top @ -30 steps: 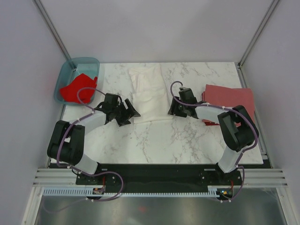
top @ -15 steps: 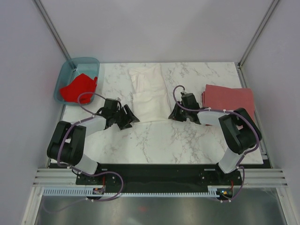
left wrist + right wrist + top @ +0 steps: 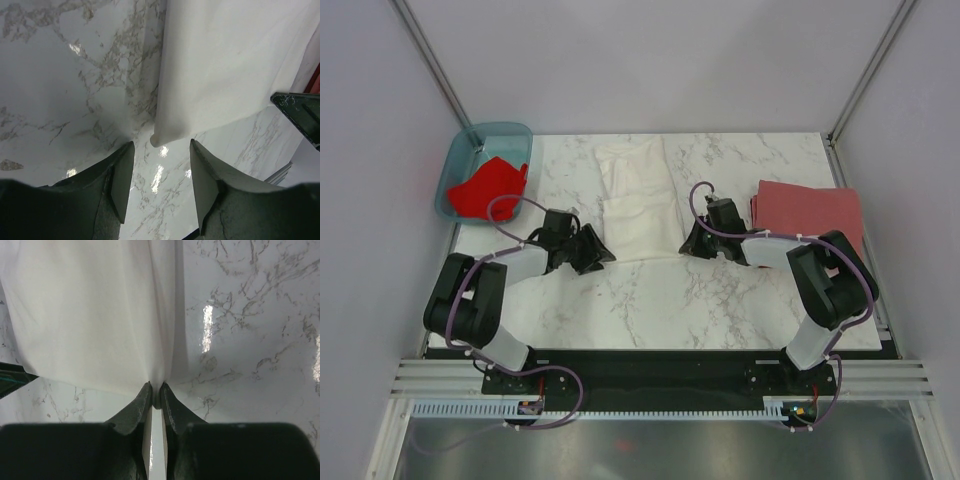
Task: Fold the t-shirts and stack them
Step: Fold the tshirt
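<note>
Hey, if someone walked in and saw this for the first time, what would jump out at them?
In the middle, a long white t-shirt lies with both grippers at its near corners: the right gripper pinching one, the left gripper open around the other. A bright red shirt sits in the teal tub far left.

L tool (image 3: 161, 150) jaws apart, low | R tool (image 3: 155, 389) jaws pinched, low

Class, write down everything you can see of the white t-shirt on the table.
The white t-shirt is soft, plain cloth, folded into a long strip lying flat on the marble table. No print shows. The right tool pinches its near right corner. The left tool stands open at its near left corner, not gripping.
</note>
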Controlling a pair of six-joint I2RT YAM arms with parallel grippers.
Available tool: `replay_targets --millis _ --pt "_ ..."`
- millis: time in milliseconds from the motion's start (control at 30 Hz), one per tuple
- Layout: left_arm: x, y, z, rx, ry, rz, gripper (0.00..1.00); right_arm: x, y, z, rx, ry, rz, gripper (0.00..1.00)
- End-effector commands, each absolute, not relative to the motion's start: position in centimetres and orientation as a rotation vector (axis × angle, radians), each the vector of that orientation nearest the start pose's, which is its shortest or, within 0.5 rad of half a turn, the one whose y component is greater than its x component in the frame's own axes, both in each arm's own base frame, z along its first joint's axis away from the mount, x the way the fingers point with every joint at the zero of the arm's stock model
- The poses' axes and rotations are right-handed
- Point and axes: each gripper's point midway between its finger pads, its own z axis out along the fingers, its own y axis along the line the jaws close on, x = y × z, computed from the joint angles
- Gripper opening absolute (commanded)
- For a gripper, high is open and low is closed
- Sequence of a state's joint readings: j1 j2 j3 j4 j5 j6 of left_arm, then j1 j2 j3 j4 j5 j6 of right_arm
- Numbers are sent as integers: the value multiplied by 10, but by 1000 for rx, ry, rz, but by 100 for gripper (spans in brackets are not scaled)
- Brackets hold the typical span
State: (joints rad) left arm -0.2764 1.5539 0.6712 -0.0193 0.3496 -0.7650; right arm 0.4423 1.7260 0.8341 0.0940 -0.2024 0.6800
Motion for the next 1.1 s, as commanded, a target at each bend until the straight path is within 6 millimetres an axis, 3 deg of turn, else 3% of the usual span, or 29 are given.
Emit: replay_targets --millis 0,100,233,300,367,600,700,733,900,933,1067 --pt "308 -177 19 -441 2579 -834 56 347 235 46 154 2421 782 17" --pt "314 -180 18 -443 2574 -842 52 346 234 48 154 2416 780 16" --pt "318 -182 14 -444 2578 -847 38 347 234 48 152 2415 775 10" --pt "318 -182 13 -449 2581 -848 25 346 236 48 146 2418 781 6" --pt "318 -182 15 -448 2573 -850 2 347 237 49 142 2417 783 0" --pt "309 -179 40 -399 2498 -873 2 335 248 67 96 2389 777 0" --pt "304 -182 57 -340 2467 -896 2 328 253 90 76 2334 801 0" --pt "296 -179 57 -349 2496 -878 2 324 253 90 79 2331 793 0" --pt "277 -182 93 -274 2420 -916 2 303 252 120 61 2270 834 0" --pt "274 -180 100 -268 2398 -906 2 298 249 119 59 2276 833 0" --pt "245 -181 119 -206 2383 -927 2 279 241 134 50 2236 865 0"
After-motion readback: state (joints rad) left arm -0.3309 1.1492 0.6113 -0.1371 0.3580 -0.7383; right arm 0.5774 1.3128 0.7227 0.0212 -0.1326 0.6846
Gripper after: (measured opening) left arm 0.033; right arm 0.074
